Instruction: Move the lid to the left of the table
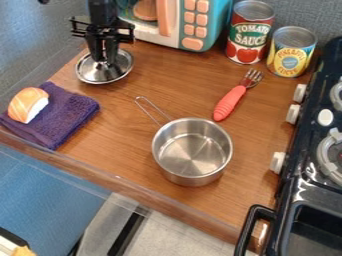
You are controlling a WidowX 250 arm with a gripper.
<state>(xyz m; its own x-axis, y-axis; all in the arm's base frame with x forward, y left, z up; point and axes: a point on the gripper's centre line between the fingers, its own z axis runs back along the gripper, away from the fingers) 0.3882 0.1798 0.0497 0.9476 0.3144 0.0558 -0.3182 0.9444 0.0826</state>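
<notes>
The black 2-finger claw [101,59] hangs directly over the round, shiny metal lid [105,75], at the far left of the brown wooden tabletop [120,140]. That is the relation that counts: the lid lies right below the claw, so the reach looks done, with only the grip and the carry to settle. I cannot tell whether the claw is open, closed or gripping the lid's middle.

The lid already sits left of most things, so the move left should be short. The folded purple cloth [72,111] lies near and left of it, with an orange-and-white toy sushi piece [28,105] on top; a low carry that way could snag the cloth. The teal-and-white toy microwave [194,30] stands just to the far right. Well out of the way, to the right, are the steel saucepan [192,151], the red-handled fork [231,101] and 2 food cans [250,32].
</notes>
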